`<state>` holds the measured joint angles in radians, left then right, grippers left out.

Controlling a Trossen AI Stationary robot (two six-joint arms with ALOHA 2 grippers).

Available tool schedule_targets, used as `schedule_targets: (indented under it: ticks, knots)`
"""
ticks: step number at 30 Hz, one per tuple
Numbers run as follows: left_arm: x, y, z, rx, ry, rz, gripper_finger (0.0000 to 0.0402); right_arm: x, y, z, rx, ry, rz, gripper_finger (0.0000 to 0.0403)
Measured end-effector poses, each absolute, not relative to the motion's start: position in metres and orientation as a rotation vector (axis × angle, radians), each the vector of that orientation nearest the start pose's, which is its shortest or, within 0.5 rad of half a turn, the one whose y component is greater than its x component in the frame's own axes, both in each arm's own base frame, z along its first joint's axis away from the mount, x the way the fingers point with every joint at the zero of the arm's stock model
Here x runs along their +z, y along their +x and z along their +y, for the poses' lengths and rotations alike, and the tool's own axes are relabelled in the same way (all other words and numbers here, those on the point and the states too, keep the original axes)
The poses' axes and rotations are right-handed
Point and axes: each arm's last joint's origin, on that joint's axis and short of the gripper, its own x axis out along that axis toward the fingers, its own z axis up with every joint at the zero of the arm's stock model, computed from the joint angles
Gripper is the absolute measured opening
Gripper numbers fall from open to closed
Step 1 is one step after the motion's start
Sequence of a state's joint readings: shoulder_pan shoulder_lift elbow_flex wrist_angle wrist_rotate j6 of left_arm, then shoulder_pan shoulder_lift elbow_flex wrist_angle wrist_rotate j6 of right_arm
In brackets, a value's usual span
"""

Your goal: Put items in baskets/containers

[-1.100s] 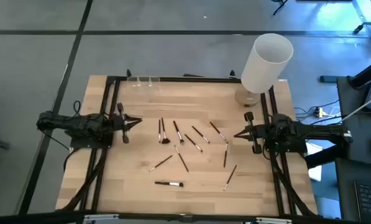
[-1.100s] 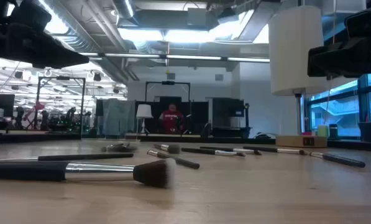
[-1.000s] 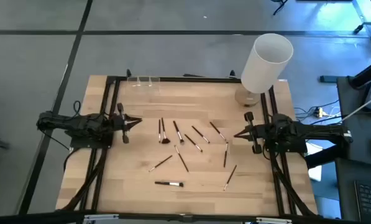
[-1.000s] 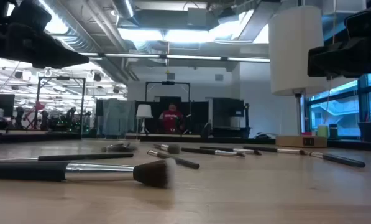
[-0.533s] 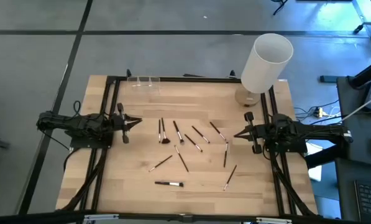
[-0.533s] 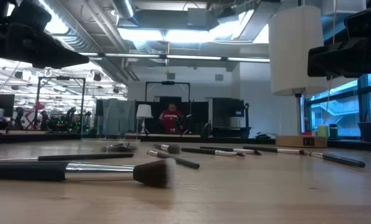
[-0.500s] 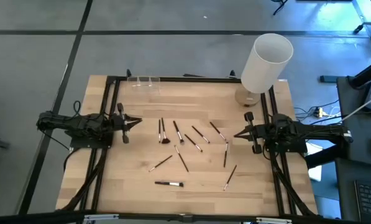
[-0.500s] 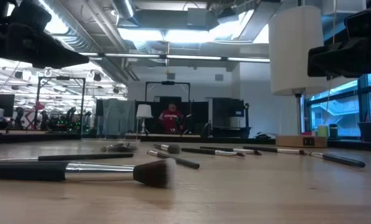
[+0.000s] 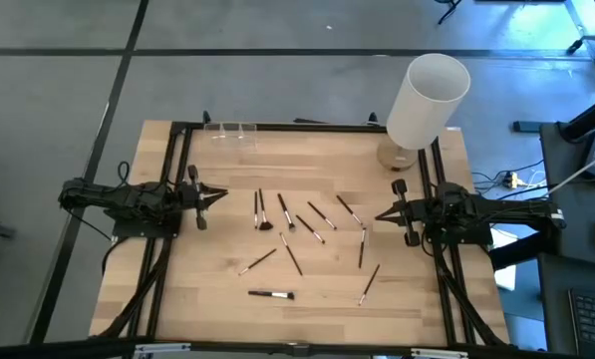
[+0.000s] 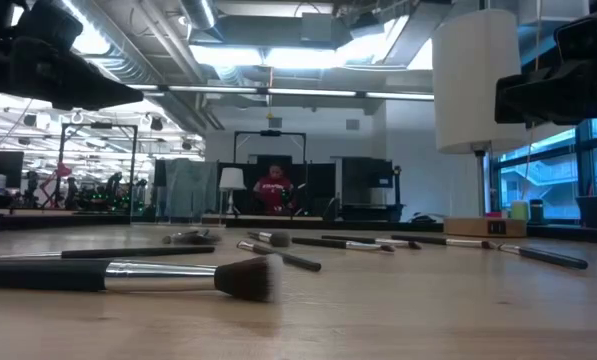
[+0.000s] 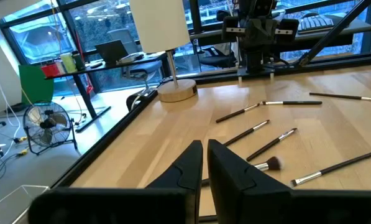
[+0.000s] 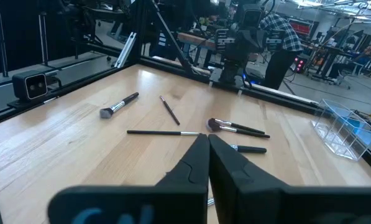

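Several thin makeup brushes [image 9: 287, 211] lie flat and scattered over the middle of the wooden table. One short dark brush [image 9: 271, 294] lies nearer the front edge and fills the low view [image 10: 158, 275]. The clear containers [image 9: 230, 130] stand at the far left edge and also show in the right wrist view [image 12: 342, 127]. My left gripper [image 9: 221, 196] hovers level at the table's left side, shut and holding nothing [image 11: 205, 144]. My right gripper [image 9: 380, 214] hovers level at the right side, shut and holding nothing [image 12: 207, 137]. Both point at the brushes from a distance.
A tall white cylinder lamp [image 9: 429, 100] on a round wooden base [image 9: 397, 157] stands at the far right corner. Black frame rails [image 9: 307, 127] run along the table's far and side edges. A person [image 12: 278, 43] stands beyond the table.
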<state>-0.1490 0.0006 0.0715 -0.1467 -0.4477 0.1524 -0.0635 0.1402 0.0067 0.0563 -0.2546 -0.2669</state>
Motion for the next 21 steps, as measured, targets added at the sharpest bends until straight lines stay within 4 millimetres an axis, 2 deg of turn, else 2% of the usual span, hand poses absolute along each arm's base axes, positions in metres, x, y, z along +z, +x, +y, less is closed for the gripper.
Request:
schedule_targets:
  ticks: [17, 21]
  knots:
    - [0.1738, 0.0906, -0.0009, 0.293, 0.174, 0.095, 0.0020, 0.1599, 0.1051, 0.0006, 0.200, -0.254, 0.050, 0.0006]
    - [0.1739, 0.0906, -0.0009, 0.293, 0.174, 0.095, 0.0020, 0.1606, 0.1054, -0.0005, 0.163, -0.339, 0.041, 0.0006]
